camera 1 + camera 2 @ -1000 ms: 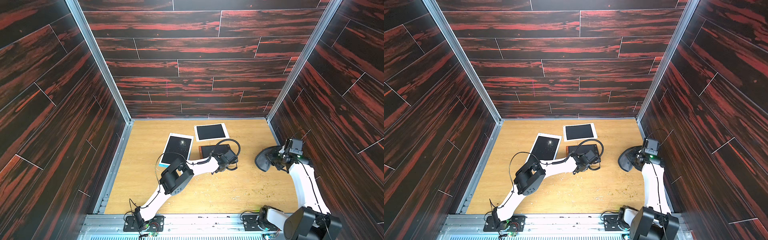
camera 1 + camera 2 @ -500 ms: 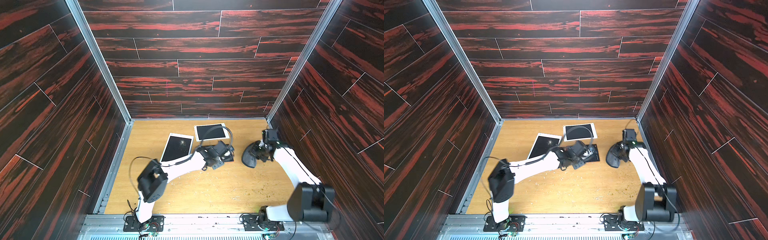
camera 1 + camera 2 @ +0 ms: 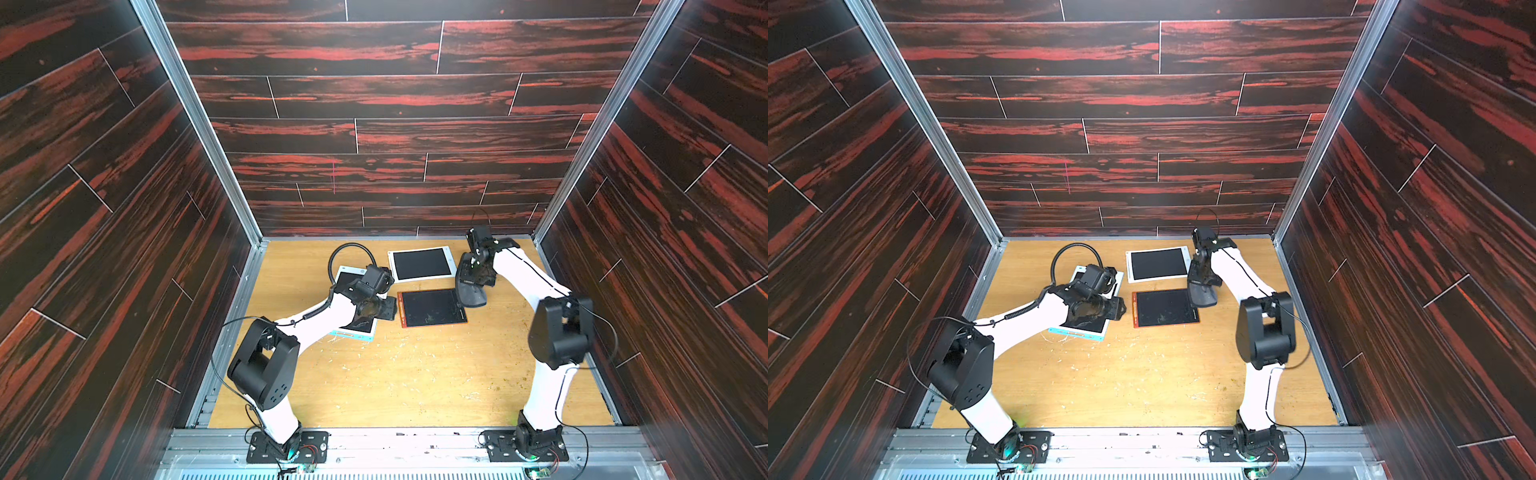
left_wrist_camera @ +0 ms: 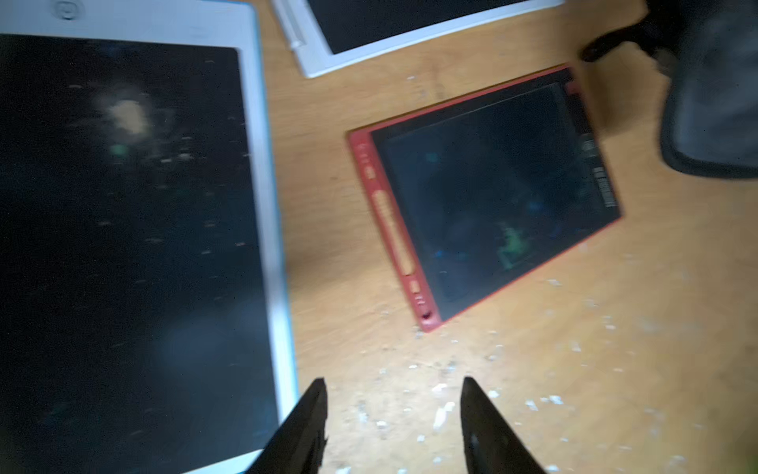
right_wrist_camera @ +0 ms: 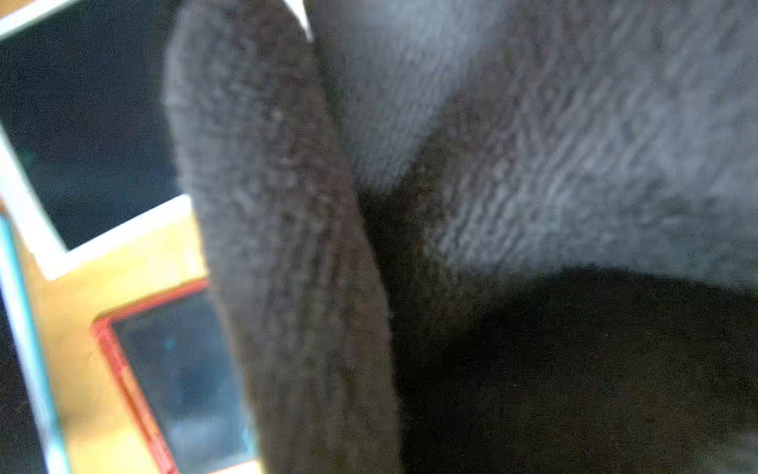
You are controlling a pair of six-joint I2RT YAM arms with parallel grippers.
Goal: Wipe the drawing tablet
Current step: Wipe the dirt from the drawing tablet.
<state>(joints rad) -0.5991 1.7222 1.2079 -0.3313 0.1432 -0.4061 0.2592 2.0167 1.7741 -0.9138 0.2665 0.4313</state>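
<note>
1. Dark red-and-black wood-grain walls [image 3: 374,124] on three sides.
2. Silver posts [image 3: 199,124] at back corners.
3. Pale wooden floor [image 3: 395,382], flecked with white crumbs.
4. Metal rail [image 3: 415,442] along front edge.

Right wrist view: cloth [image 5: 533,164] hides right tool [image 3: 475,277]. Left arm [image 3: 324,316] covers most of blue tablet [image 3: 361,327]. White tablet [image 4: 389,20] cropped.

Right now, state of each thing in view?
red tablet: flat, screen smudged.
blue-edged tablet: flat, screen speckled.
white tablet: flat, screen blank.
right end effector: shut on cloth.
cloth: hanging beside red tablet.
left end effector: open, empty.
</note>
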